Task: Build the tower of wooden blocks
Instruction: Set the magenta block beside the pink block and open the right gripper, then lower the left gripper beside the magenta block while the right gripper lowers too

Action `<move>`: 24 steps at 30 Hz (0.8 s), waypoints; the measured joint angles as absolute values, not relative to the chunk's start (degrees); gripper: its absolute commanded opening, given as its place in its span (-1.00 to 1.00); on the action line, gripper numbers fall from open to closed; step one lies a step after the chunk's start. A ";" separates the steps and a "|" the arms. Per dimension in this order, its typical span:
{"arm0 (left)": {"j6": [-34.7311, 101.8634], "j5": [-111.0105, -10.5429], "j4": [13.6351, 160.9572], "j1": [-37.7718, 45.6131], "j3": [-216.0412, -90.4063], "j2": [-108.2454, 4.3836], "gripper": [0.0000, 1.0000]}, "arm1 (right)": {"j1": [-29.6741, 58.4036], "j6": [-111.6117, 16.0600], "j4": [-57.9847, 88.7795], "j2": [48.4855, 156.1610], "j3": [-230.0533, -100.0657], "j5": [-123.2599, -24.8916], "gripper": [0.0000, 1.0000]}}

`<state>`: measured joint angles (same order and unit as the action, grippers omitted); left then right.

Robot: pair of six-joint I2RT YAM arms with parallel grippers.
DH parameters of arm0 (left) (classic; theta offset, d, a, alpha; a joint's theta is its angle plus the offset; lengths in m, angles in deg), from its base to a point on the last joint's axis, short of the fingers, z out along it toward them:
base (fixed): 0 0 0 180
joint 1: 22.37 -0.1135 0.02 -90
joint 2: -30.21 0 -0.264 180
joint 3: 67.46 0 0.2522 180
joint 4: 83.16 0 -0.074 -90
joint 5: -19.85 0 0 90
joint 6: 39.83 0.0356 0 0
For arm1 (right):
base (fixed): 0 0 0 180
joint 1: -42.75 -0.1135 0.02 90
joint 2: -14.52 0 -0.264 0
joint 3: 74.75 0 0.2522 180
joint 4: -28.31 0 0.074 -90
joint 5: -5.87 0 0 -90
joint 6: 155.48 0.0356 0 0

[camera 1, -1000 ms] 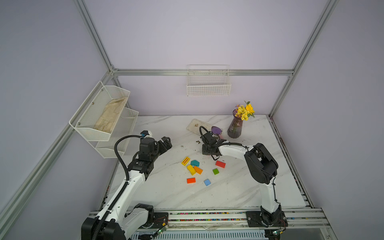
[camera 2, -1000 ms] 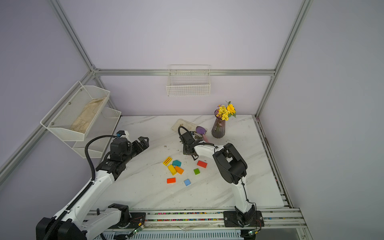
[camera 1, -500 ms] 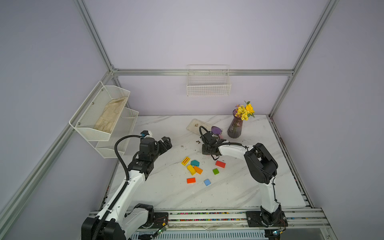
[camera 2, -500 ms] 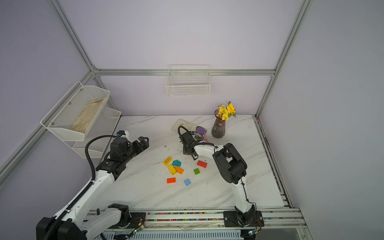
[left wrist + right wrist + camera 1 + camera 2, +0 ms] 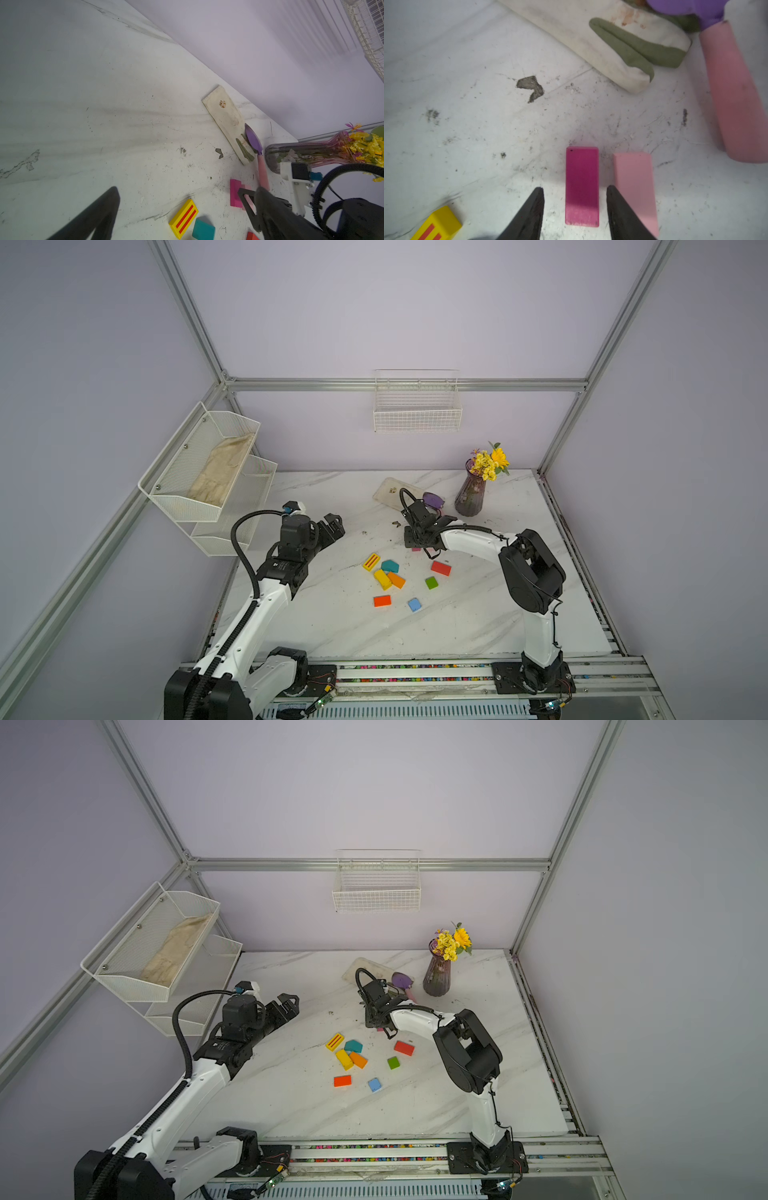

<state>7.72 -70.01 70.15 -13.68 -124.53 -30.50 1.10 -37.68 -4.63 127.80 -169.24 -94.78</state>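
Right gripper (image 5: 417, 546) at mid-frame, jaws spread and straddling magenta block (image 5: 582, 166) — not touching, pink block (image 5: 632, 176) standing beside, left gripper (image 5: 334, 526) hovering centre-left, spread wide.

Teal house-shaped block (image 5: 390, 566) lies flat mid-scatter. Around it in a top view: red-striped yellow block (image 5: 371, 561) at 10 o'clock, plain yellow block (image 5: 382, 579) at 7 just beside orange block (image 5: 396, 580) at 5, red block (image 5: 441, 568) at 3, green block (image 5: 431, 583) at 4, with orange-red block (image 5: 382, 600) at 6 and blue block (image 5: 414, 605) at 5 farther out. Magenta block (image 5: 582, 187) and pale pink block (image 5: 635, 182) sit at 1 o'clock, long sides parallel, narrow gap between.
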 measured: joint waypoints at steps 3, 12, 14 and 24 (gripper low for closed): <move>7.76 -69.77 70.13 -13.18 -124.58 -32.22 0.96 | 0.82 -37.62 -4.65 124.23 -167.92 -94.76 -0.04; 9.01 -70.20 65.16 -9.88 -127.86 -41.86 0.82 | 2.39 -36.72 -7.80 112.02 -164.97 -97.34 -0.03; 9.49 -70.77 63.98 -8.39 -129.06 -43.50 0.81 | 3.66 -36.83 -8.00 109.94 -163.20 -100.09 -0.03; 14.91 -76.15 58.26 4.20 -141.34 -54.80 0.74 | 13.60 -36.20 -8.85 111.77 -156.14 -102.00 -0.17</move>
